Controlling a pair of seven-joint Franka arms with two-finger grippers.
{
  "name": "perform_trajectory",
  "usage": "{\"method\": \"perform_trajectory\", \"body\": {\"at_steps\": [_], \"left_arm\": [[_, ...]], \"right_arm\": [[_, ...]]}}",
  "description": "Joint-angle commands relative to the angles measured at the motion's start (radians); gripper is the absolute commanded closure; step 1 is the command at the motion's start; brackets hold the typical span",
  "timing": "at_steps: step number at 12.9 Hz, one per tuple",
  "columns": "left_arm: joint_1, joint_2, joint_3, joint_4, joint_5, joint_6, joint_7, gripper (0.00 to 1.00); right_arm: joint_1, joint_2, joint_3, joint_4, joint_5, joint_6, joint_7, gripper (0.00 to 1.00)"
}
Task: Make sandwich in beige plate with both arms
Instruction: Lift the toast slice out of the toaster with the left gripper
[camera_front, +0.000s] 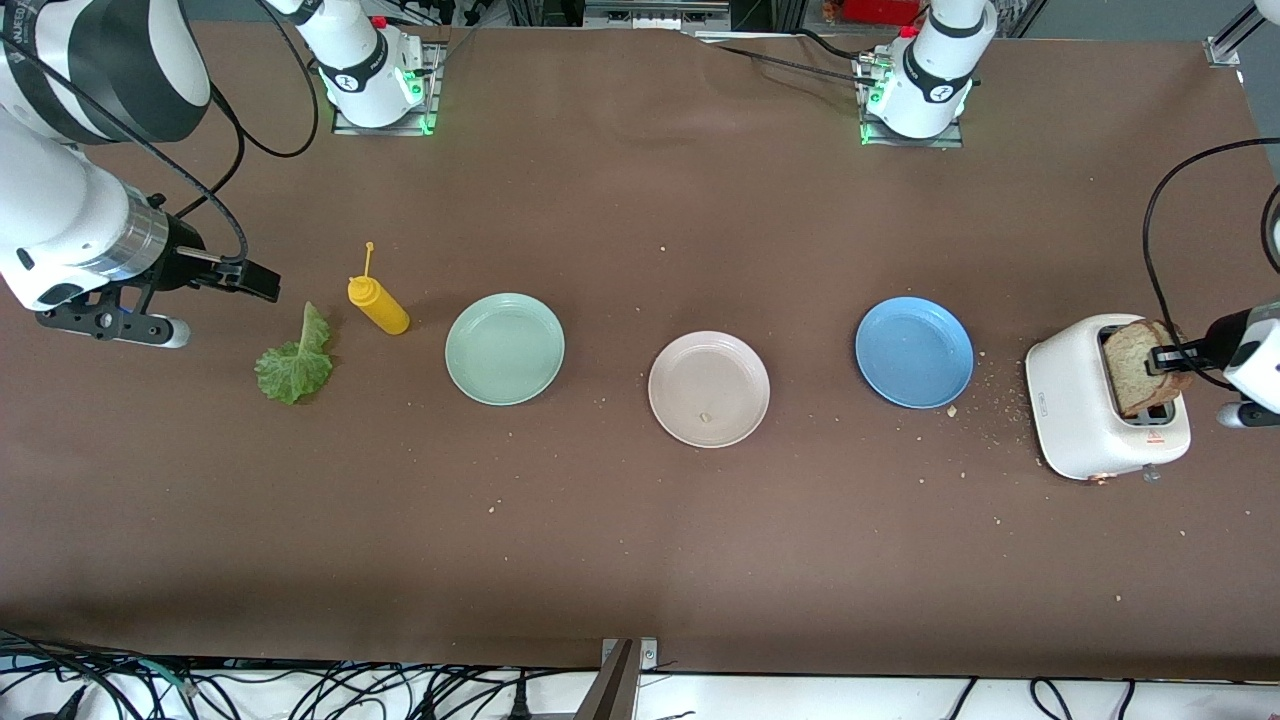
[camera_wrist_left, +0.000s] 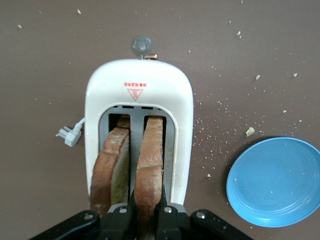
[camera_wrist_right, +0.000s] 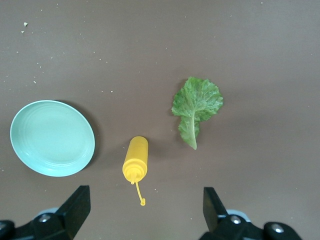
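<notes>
The toaster (camera_front: 1085, 420) stands at the left arm's end of the table. The left gripper (camera_wrist_left: 148, 212) pinches a toast slice (camera_wrist_left: 150, 165) in its slot. The beige plate (camera_front: 709, 388) sits mid-table. The right gripper (camera_wrist_right: 145, 207) hangs wide open over the mustard bottle (camera_wrist_right: 135, 159), near the lettuce (camera_wrist_right: 196, 105).

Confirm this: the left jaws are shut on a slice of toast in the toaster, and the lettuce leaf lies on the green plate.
One thing is wrong. The lettuce leaf lies on the bare table, apart from the green plate, with the mustard bottle between them, as the front view shows. The rest holds: the left gripper is shut on a slice of toast in the toaster.
</notes>
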Motion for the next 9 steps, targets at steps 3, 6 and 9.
{"method": "perform_trajectory", "body": {"at_steps": [3,6,9], "left_arm": [[0.01,0.023,-0.008,0.251,-0.025,-0.239,0.027,1.0],[-0.004,0.023,-0.016,0.322,-0.126,-0.301,0.019,1.0],[-0.002,0.024,-0.013,0.317,-0.396,-0.335,0.01,1.0]], "right_arm": [[0.004,-0.011,-0.004,-0.012,-0.006,0.002,0.003,0.0],[0.004,-0.011,-0.004,-0.01,-0.004,0.004,0.003,0.0],[0.004,-0.011,-0.004,-0.012,-0.004,0.004,0.002,0.0]]}}
